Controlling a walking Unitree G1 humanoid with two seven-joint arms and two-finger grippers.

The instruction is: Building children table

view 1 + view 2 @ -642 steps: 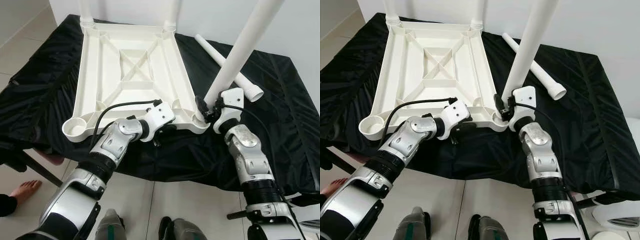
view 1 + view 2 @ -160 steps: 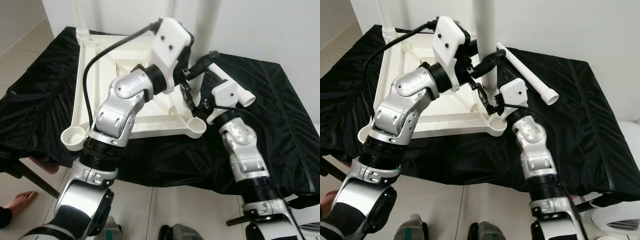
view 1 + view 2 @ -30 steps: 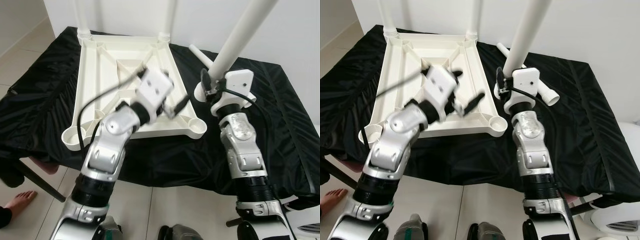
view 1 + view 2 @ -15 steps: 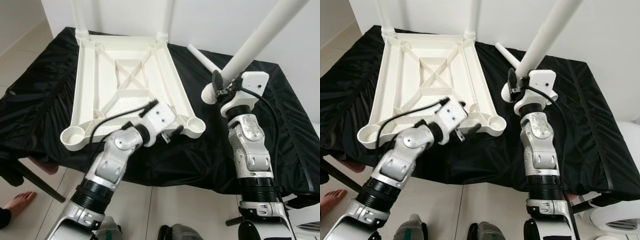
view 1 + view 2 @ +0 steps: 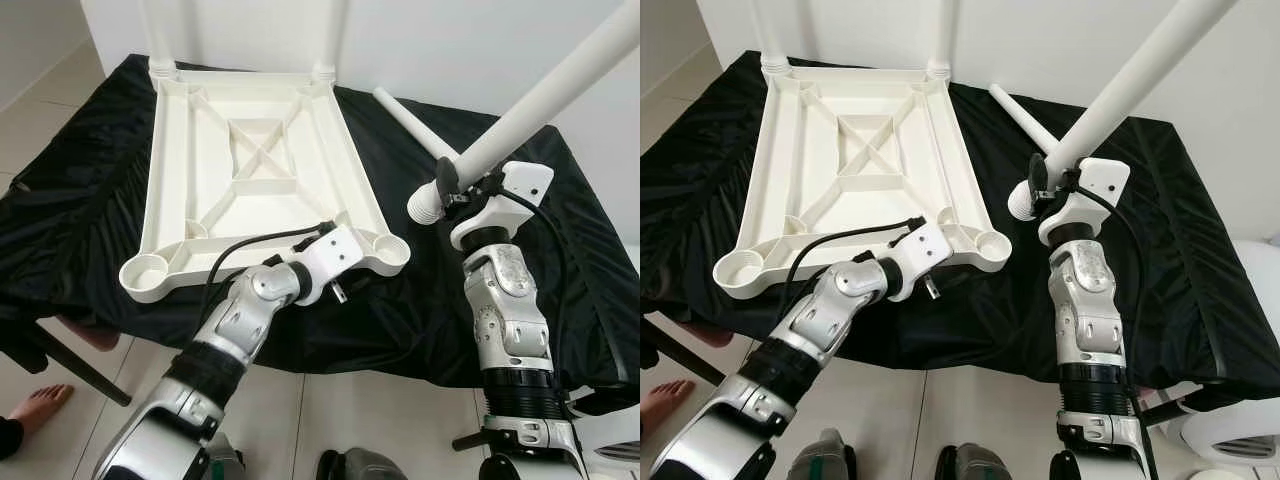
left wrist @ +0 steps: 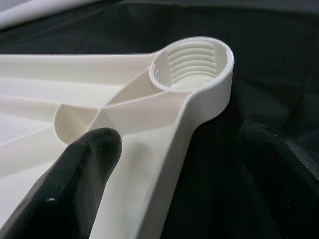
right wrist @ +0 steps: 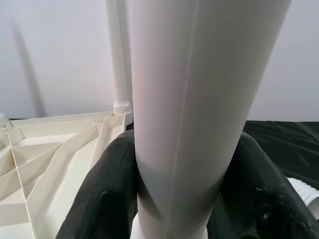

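Observation:
The white tabletop lies upside down on a black cloth. Two white legs stand in its far corner sockets. Both near sockets are bare. My left gripper is open at the near rim beside the right socket. One finger is inside the rim and the other is outside over the cloth. My right gripper is shut on a third white leg, held tilted up to the right, its lower end off to the right of that socket. A fourth leg lies loose on the cloth.
The black-covered table ends just before my arms, with tiled floor below. A person's bare foot is at the lower left. A white wall stands close behind the table. A white object sits on the floor at the right.
My left gripper has come closer to the near rim by the right socket. My right gripper has swung the leg further right and more tilted.

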